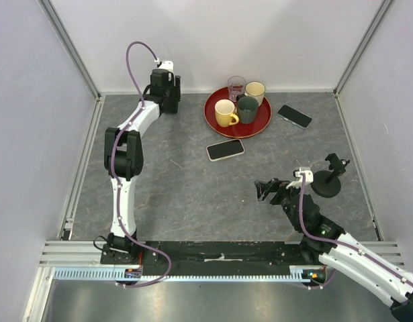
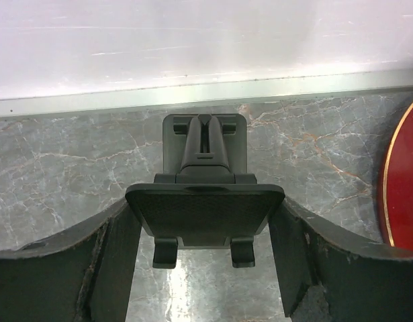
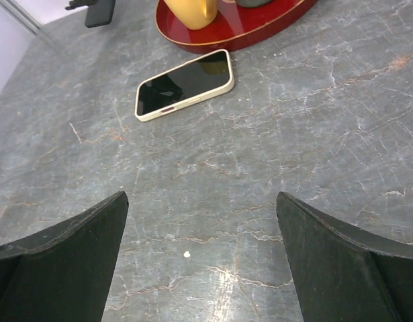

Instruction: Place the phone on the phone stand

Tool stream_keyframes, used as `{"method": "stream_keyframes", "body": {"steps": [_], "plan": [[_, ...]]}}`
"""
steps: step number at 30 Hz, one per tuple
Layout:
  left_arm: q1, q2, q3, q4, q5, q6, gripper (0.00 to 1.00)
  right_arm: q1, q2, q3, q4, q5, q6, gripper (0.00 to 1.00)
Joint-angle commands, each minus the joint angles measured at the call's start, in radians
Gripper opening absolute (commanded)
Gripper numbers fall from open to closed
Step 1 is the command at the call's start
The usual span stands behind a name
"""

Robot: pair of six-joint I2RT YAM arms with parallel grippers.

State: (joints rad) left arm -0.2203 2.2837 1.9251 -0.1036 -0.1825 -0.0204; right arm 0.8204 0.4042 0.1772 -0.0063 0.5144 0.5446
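Now: left tool [image 2: 205,225] pinching phone stand [image 2: 205,204]; right tool [image 3: 201,201] spread, cream phone [image 3: 185,84] ahead.

"What colour is the phone [image 1: 225,149]?"
"Cream case, black screen. The table [image 1: 179,194] is grey, veined like marble."
"And the rest?"
"Black phone stand [image 2: 205,208], red tray [image 1: 246,129], yellow mug [image 1: 223,113]."
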Motion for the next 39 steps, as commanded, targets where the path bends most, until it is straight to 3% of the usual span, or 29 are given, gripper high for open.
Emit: {"method": "stream_keyframes", "body": {"steps": [1, 10, 20, 21, 22, 23, 26, 32, 35, 37, 39], "plan": [[0.01, 0.026, 0.138, -0.071, 0.083, 0.062, 0.02, -0.003, -0.071, -0.027, 0.014, -0.036, -0.023, 0.98], [0.018, 0.071, 0.207, -0.252, 0.057, -0.016, 0.02, -0.004, -0.036, -0.019, 0.022, -0.039, -0.021, 0.98], [0.021, 0.056, 0.184, -0.312, -0.047, -0.156, 0.02, -0.004, -0.038, -0.022, 0.025, -0.04, -0.02, 0.98], [0.022, 0.056, 0.187, -0.314, -0.045, -0.168, 0.06, -0.003, -0.041, -0.022, 0.023, -0.043, -0.017, 0.98], [0.021, 0.056, 0.187, -0.315, -0.035, -0.17, 0.21, -0.004, -0.044, -0.022, 0.022, -0.045, -0.018, 0.98], [0.021, 0.054, 0.19, -0.333, -0.037, -0.174, 0.55, -0.003, -0.05, -0.024, 0.016, -0.051, -0.017, 0.98], [0.019, 0.008, 0.19, -0.37, -0.075, -0.24, 0.94, -0.003, -0.07, -0.027, 0.009, -0.063, -0.015, 0.98], [0.019, -0.201, 0.124, -0.438, -0.158, -0.328, 0.96, -0.003, -0.108, -0.033, -0.015, -0.068, -0.011, 0.98], [0.018, -0.347, -0.027, -0.427, -0.192, -0.374, 0.97, -0.003, -0.123, -0.038, -0.02, -0.065, -0.008, 0.98], [0.019, -0.507, -0.24, -0.281, -0.119, -0.375, 0.97, -0.003, -0.127, -0.038, -0.02, -0.057, -0.006, 0.98], [0.018, -0.623, -0.483, -0.112, 0.174, -0.363, 0.94, -0.004, -0.125, -0.038, -0.02, -0.053, -0.003, 0.98]]}}
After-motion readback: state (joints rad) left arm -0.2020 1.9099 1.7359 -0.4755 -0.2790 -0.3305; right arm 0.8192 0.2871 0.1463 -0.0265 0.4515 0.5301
